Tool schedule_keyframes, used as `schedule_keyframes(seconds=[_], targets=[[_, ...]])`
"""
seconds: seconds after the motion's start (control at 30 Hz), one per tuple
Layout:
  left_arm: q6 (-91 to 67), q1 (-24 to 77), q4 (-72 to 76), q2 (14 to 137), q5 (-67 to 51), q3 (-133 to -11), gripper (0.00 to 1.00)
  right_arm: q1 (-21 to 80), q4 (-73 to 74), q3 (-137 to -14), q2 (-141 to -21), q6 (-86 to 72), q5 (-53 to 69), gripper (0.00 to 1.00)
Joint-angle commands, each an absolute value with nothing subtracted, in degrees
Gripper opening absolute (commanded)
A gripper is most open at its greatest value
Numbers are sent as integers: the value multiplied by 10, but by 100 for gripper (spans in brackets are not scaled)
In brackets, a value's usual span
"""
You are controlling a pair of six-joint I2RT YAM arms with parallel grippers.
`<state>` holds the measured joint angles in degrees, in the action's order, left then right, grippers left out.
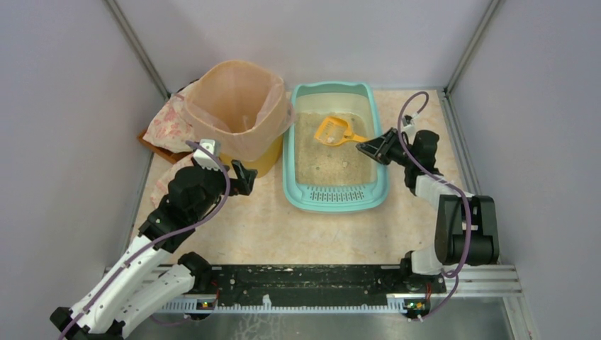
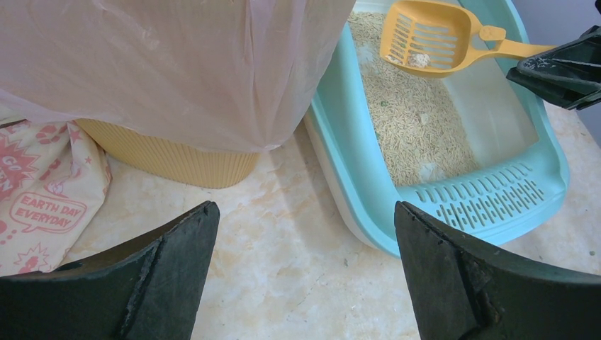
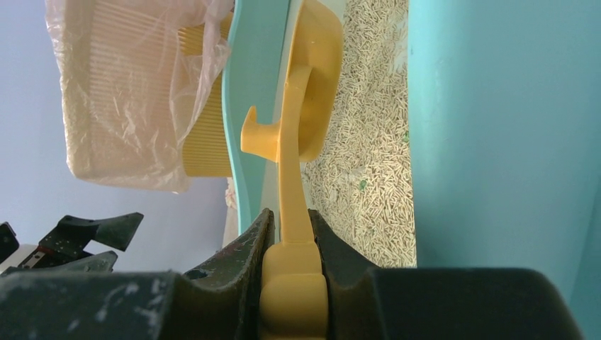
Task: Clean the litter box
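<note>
The teal litter box point(image 1: 290, 177) lies at the table's middle, with beige litter point(image 1: 322, 159) and its slotted grille point(image 1: 334, 193) at the near end. My right gripper point(image 1: 373, 147) is shut on the handle of a yellow slotted scoop point(image 1: 333, 129), held above the litter at the far end. In the right wrist view the fingers point(image 3: 248, 244) clamp the scoop's handle point(image 3: 294, 177). In the left wrist view the scoop point(image 2: 425, 28) carries a small pale clump point(image 2: 419, 60). My left gripper point(image 1: 244, 177) is open and empty, high over the table left of the box point(image 2: 354, 177).
A round yellow bin with a peach bag liner point(image 1: 237, 113) stands left of the litter box, close to my left gripper. A printed pink-and-white bag point(image 1: 166, 127) lies behind the bin on the left. Grey walls enclose the table on three sides.
</note>
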<state>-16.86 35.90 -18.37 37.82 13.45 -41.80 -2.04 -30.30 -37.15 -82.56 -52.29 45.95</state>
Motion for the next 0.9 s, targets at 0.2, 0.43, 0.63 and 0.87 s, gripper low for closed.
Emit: schedule_keyframes(seconds=[0.2,0.43,0.63,0.87], targets=[[-167,359,-176,367,135,-427,99,-10,-331,-382,-824,-529,468,0],[-167,359,-176,367,134,-428,99,-12,-333,-380,-792,-519,460,0],[-166,359,-174,367,132,-428,99,-12,-338,-367,-741,-435,489,0],[-166,358,-173,367,129,-429,99,-12,-430,-313,-707,-406,503,0]])
